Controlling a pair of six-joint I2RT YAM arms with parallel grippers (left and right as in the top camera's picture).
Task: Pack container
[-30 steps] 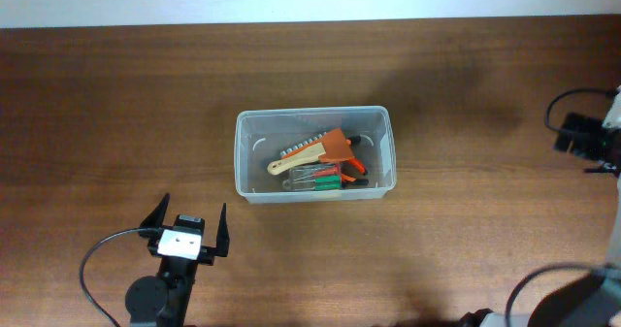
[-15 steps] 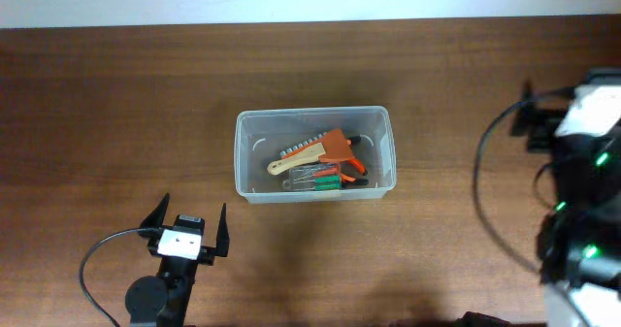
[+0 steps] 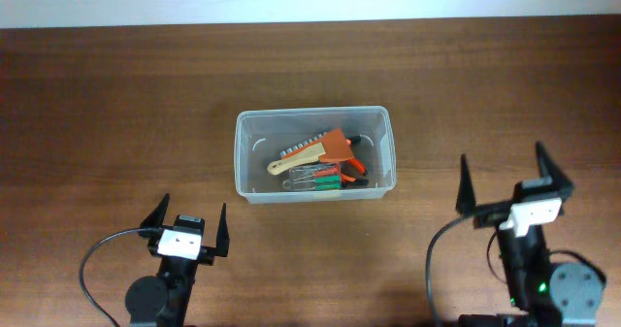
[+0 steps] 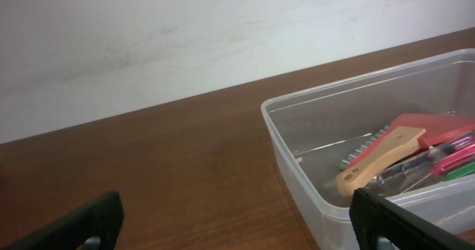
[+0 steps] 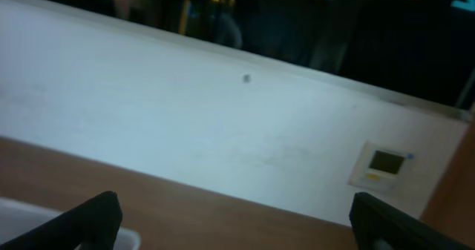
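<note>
Fingers on the right gripper stood wide and empty, and that was the news. A second back this arm was out at the far right edge, then it was a blur, and now it had swung in to the near right of the worktop. Over on the other side the left gripper hadn't budged, its fingers spread wide too, holding nothing. The tub sat unmoved mid-worktop, beyond and between both arms, its contents unshifted. No loose tool showed outside it, so the packing looked finished, with the left arm parked and the right still moving. The count: one tub, two grippers, and inside one wooden-handled tool with an orange blade, one toothed orange piece, plus red- and green-handled drivers too overlapped to number.
</note>
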